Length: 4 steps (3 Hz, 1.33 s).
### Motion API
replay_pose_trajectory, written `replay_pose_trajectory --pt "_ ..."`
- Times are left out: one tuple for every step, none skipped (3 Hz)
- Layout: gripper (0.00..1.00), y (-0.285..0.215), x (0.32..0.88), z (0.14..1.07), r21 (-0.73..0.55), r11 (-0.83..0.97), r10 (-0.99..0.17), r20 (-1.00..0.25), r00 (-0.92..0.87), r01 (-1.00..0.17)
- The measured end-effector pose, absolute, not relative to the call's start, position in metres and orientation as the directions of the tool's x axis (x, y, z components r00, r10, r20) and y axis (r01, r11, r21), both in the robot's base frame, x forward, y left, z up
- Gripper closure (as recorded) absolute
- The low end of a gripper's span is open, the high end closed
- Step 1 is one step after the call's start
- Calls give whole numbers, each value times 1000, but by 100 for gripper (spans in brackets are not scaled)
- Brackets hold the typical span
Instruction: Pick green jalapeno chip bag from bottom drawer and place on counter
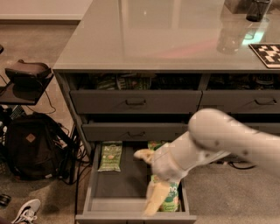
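The gripper (143, 183) is hanging over the open bottom drawer (89, 192), its jaws spread wide and grasping nothing. One pale finger is pointing left across the drawer's dark floor, and the other is pointing down toward the drawer's front panel. The green jalapeno chip bag (110, 155) is lying flat in the drawer's back left corner, to the left of the jaws. It is near the tip of the leftward finger but apart from it, and nothing is touching it. The lower finger is crossing in front of a brighter green snack bag (169, 199) on the drawer's right side. The top of another such bag (154, 145) is showing behind the wrist. The thick white arm (227, 135) is reaching down into the drawer from the right edge of the view, covering part of the drawer fronts behind it.

Above the open drawer, a middle drawer (133, 131) and a top drawer (135, 101) are sitting in the unit, with packets showing dimly in the gaps above them. The glossy grey counter (153, 35) is topping the unit and reflecting light. It is carrying a checkered board (267, 53) at its right edge and a dark cup (256, 9) at the far corner. On the carpet to the left, a dark backpack (30, 146) is leaning beside the unit, and a white shoe (26, 211) is lying near the bottom corner.
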<state>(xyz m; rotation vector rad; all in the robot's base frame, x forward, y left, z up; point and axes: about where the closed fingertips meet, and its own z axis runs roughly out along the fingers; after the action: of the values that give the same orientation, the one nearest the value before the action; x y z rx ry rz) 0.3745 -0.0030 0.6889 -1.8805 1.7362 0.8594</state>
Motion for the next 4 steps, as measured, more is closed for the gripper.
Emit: replay_pose_trajectory --pt "0 48 348 609 234 -123 -647 -756 -101 -964" --pt "0 81 334 529 358 -83 -637 -737 -227 -930" --pt "0 106 343 462 435 -20 -645 -694 -320 -900" --pt "0 123 363 413 477 19 -641 -669 -377 -879"
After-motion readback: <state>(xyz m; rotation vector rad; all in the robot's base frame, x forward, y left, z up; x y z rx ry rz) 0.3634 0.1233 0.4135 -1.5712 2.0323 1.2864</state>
